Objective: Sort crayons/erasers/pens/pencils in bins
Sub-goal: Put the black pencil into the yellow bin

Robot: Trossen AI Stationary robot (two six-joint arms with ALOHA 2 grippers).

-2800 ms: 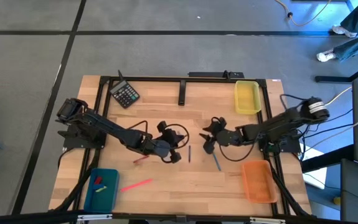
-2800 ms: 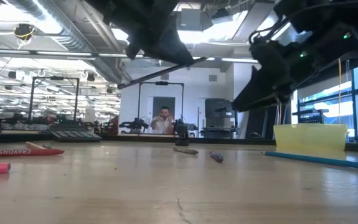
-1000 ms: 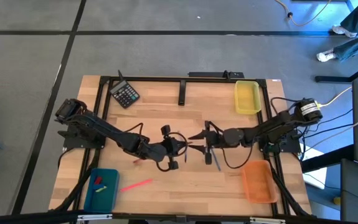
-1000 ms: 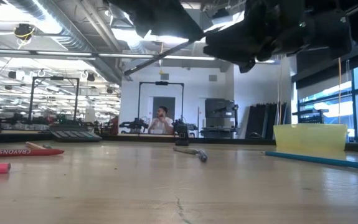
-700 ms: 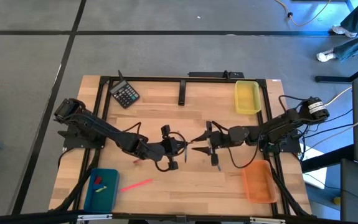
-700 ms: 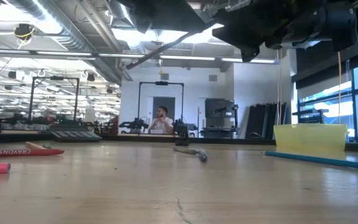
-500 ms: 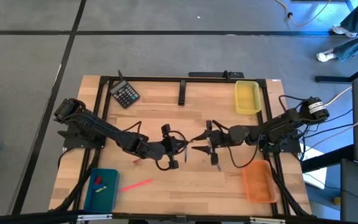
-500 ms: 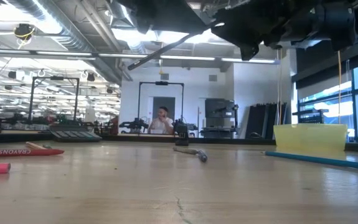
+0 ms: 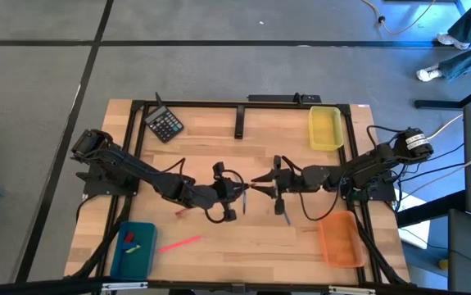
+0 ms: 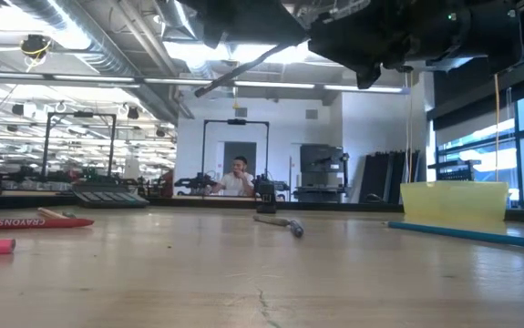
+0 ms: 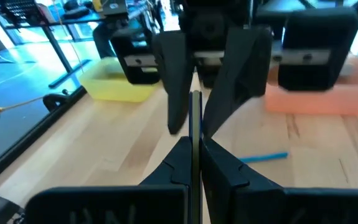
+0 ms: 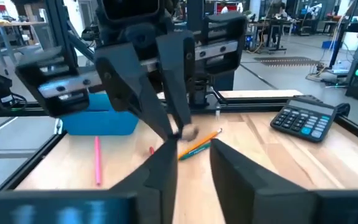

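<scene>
Nearest me I am seeing the shallow teal-blue plastic bin (image 9: pixel 141 262) with small stubby erasers (image 9: pixel 129 240) in it, a long pink crayon (image 9: pixel 179 242) lying on the wooden table (image 9: pixel 219 147) just beside it, and the shallow orange plastic bin (image 9: pixel 339 242) on the right. Mid-table, raised off the wood, the left gripper (image 9: pixel 243 188) is clenching a slim dark stick (image 11: pixel 195 118) while the right gripper (image 9: pixel 261 183) is meeting it tip to tip, fingers either side; I cannot tell whether they are pressing. Farther back, the shallow yellow plastic bin (image 9: pixel 325 131) and the black calculator (image 9: pixel 165 124) are sitting.
</scene>
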